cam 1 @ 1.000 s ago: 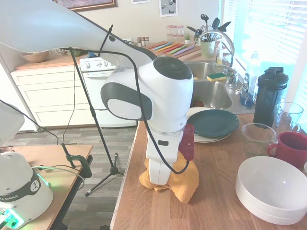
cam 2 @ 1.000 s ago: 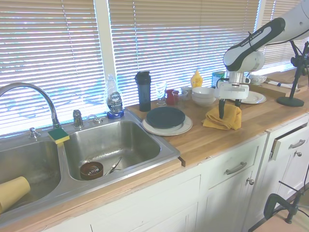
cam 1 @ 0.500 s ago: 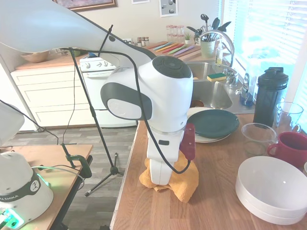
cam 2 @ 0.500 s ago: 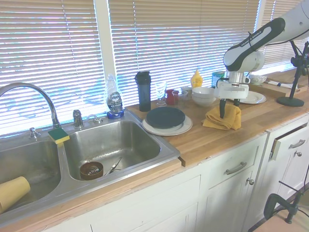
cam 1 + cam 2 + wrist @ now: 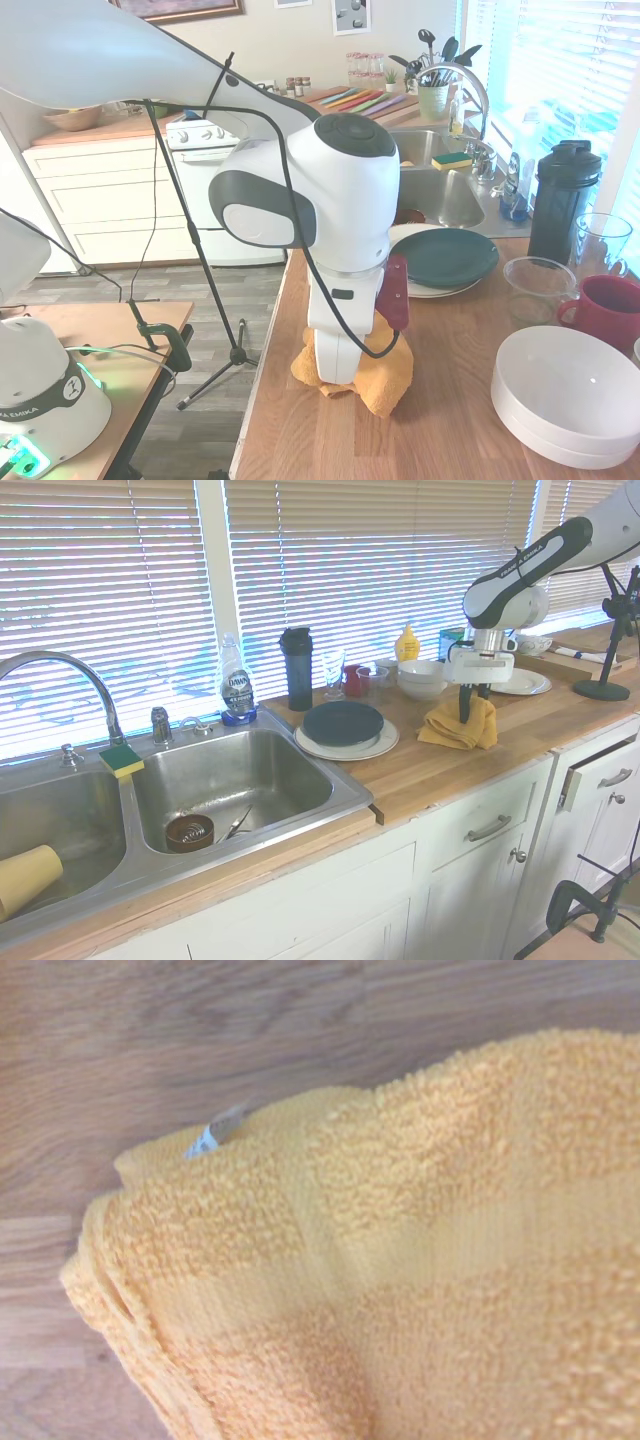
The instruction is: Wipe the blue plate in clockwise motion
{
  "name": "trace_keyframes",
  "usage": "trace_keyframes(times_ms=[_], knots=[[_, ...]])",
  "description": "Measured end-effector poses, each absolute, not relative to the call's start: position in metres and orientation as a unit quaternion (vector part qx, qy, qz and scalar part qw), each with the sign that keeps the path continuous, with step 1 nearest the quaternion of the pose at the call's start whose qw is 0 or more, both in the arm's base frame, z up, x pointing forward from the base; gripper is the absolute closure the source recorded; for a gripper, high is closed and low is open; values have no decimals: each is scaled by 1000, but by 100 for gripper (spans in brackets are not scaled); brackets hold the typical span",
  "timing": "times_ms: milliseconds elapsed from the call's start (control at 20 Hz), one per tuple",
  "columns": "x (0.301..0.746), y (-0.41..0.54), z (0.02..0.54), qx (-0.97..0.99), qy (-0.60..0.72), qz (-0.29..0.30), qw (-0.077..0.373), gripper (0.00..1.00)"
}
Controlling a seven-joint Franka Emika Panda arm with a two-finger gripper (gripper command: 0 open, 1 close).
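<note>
The blue plate (image 5: 445, 255) (image 5: 343, 722) lies on a larger white plate (image 5: 425, 291) (image 5: 377, 747) on the wooden counter beside the sink. An orange towel (image 5: 388, 385) (image 5: 447, 730) is bunched on the counter, about a plate's width from the blue plate on the side away from the sink. My gripper (image 5: 475, 710) points straight down into the towel, and its fingers look half closed over it. In the first exterior view the white hand hides the fingertips. The wrist view is filled with the orange towel (image 5: 400, 1260) over wood.
Stacked white bowls (image 5: 565, 395) (image 5: 422, 678), a red mug (image 5: 610, 305), a glass bowl (image 5: 535, 280) and a black bottle (image 5: 562, 200) (image 5: 297, 668) stand along the window side. The sink (image 5: 230, 780) lies beyond the plates. The counter's front edge runs close by the towel.
The fingers have closed in on the towel. The plates have not moved.
</note>
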State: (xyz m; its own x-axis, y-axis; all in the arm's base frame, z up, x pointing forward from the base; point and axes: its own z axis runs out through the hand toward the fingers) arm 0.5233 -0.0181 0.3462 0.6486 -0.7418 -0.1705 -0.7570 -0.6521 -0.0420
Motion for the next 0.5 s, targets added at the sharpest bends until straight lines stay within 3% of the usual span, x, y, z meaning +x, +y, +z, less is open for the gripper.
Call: trace_keyframes(times_ms=[500], knots=[[517, 2, 370, -913, 405, 32, 38, 100]])
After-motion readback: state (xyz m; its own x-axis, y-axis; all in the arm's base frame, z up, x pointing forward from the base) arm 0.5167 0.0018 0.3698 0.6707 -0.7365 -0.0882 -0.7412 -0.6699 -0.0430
